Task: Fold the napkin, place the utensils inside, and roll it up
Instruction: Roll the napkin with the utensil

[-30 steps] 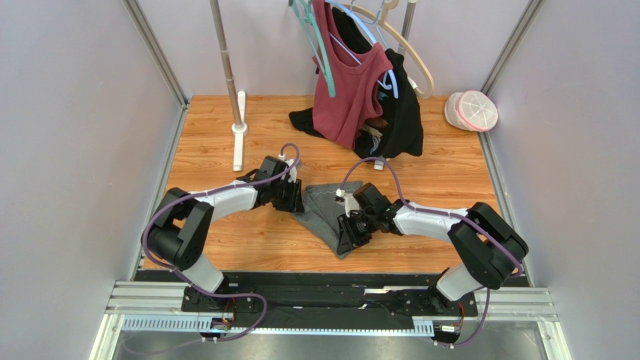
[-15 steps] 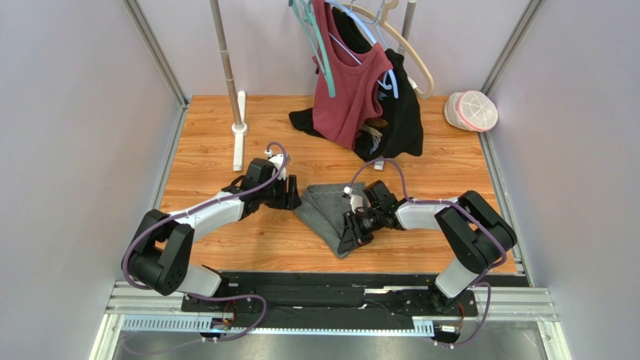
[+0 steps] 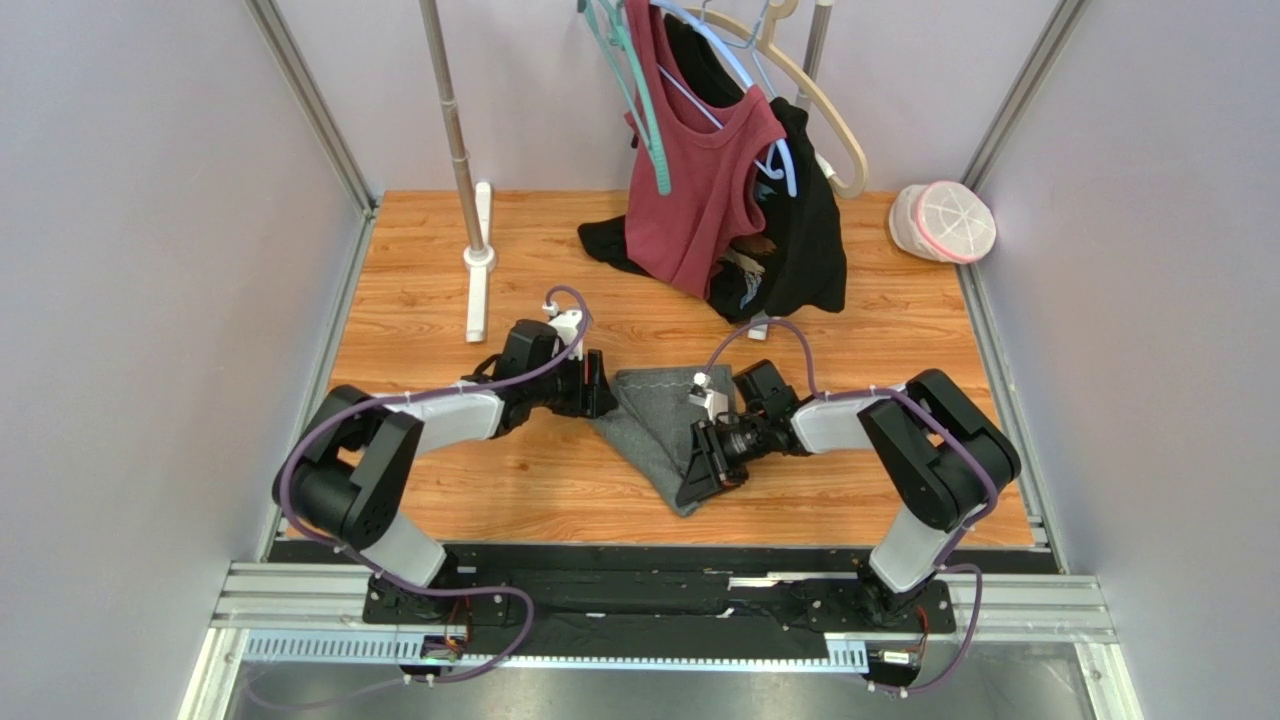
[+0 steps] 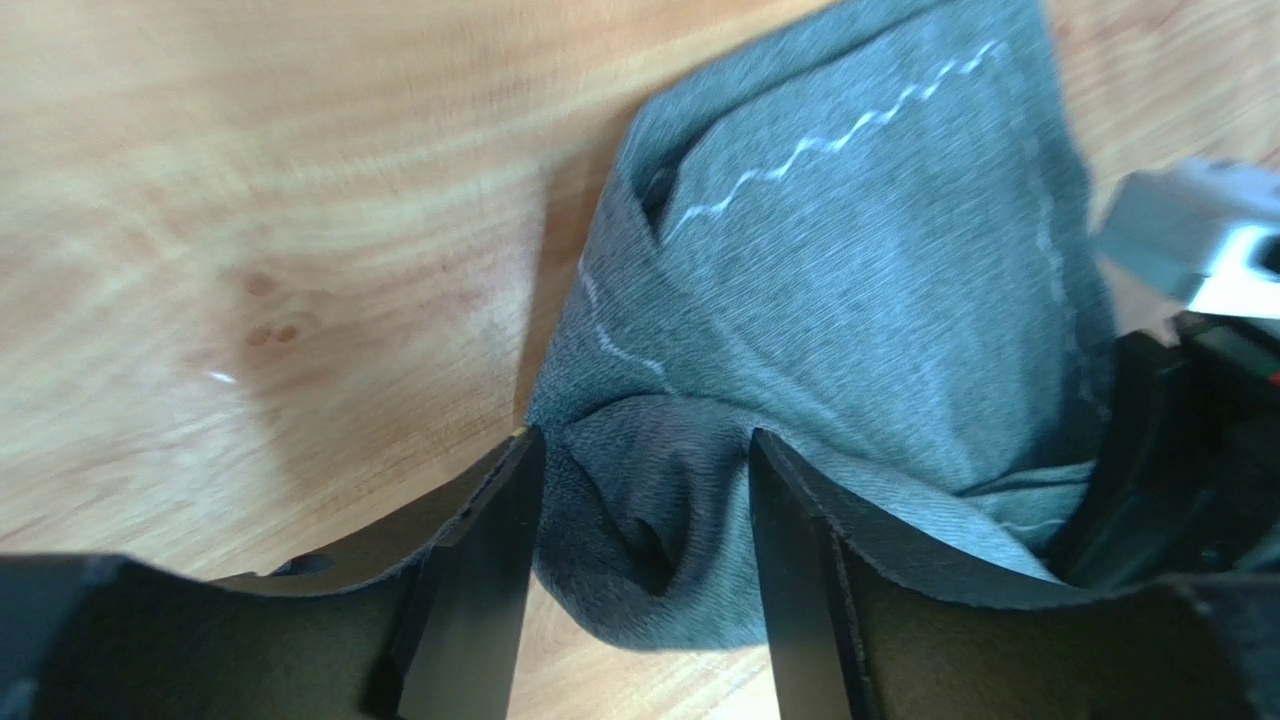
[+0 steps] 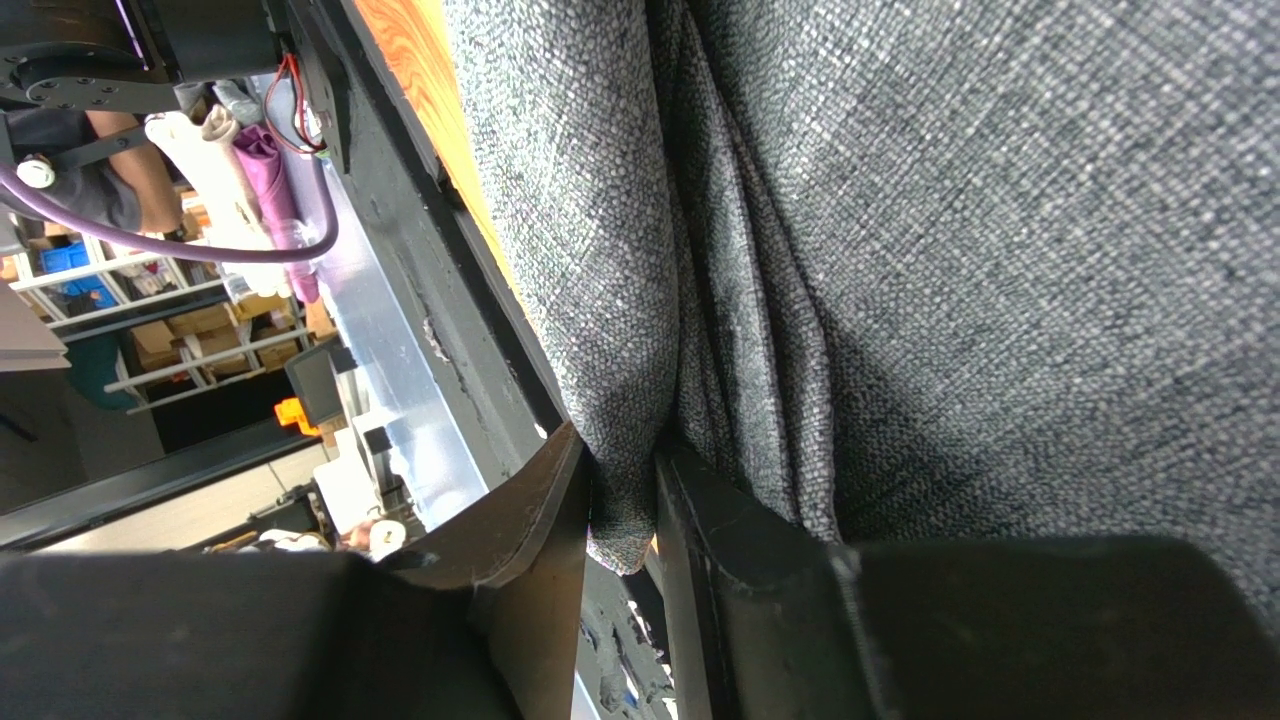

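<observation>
The dark grey napkin (image 3: 649,423) lies crumpled in a rough triangle on the wooden table between both arms. My left gripper (image 3: 597,393) is at its left corner. In the left wrist view the gripper (image 4: 639,548) is open, with a bunched fold of the napkin (image 4: 842,285) between its fingers (image 4: 478,578). My right gripper (image 3: 703,468) is at the napkin's near right edge. In the right wrist view the gripper (image 5: 619,518) is shut on a hanging fold of the napkin (image 5: 932,225). The spoon is out of view.
Maroon and black garments (image 3: 729,188) hang from hangers and pool on the table at the back centre. A metal pole with a white base (image 3: 478,255) stands back left. A pink-white round container (image 3: 944,221) sits back right. Metal rails (image 3: 646,608) run along the near edge.
My left gripper has edged right onto the napkin's left corner while its elbow swung. The right arm's elbow has drawn in, its gripper staying on the napkin.
</observation>
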`<state>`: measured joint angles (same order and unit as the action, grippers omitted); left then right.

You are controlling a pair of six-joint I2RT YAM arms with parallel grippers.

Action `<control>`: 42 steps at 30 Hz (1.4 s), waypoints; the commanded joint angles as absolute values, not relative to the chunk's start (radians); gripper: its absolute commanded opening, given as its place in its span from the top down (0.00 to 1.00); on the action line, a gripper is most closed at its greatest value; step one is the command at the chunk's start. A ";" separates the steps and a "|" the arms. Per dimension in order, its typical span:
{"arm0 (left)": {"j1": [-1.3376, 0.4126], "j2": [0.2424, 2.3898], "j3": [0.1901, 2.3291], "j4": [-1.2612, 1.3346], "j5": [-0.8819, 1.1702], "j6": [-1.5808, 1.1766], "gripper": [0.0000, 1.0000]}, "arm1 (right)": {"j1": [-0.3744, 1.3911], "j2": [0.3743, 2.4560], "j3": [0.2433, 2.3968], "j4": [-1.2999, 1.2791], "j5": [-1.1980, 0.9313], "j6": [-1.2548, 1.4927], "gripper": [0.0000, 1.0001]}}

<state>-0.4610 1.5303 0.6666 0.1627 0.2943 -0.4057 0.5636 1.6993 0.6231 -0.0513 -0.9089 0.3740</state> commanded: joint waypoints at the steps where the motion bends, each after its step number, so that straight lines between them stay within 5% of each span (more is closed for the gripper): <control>1: -0.457 1.595 0.706 0.225 0.351 -0.411 0.43 | 0.563 1.747 0.609 -0.118 -0.778 0.344 0.70; 3: -0.457 1.618 0.722 0.201 0.350 -0.405 0.49 | 0.563 1.741 0.614 -0.127 -0.776 0.345 0.68; 7: -0.457 1.638 0.756 0.129 0.327 -0.388 0.79 | 0.563 1.682 0.632 -0.196 -0.752 0.333 0.60; 11: -0.457 1.660 0.796 0.052 0.325 -0.364 0.86 | 0.563 1.602 0.681 -0.311 -0.683 0.304 0.48; 21: -0.457 1.690 0.862 -0.067 0.371 -0.333 0.88 | 0.607 1.421 0.886 -0.523 -0.381 0.241 0.37; 32: -0.457 1.727 0.916 -0.141 0.382 -0.333 0.88 | 0.922 1.463 0.968 -0.281 0.113 0.058 0.37; 42: -0.457 1.735 0.923 -0.161 0.383 -0.342 0.88 | 1.035 1.620 0.965 -0.115 0.199 -0.072 0.37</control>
<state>-0.4583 1.7176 0.9070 -0.1116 0.3813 -0.3553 1.0153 1.5742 0.9379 -0.2180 0.1253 -0.0044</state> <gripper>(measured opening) 0.137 0.630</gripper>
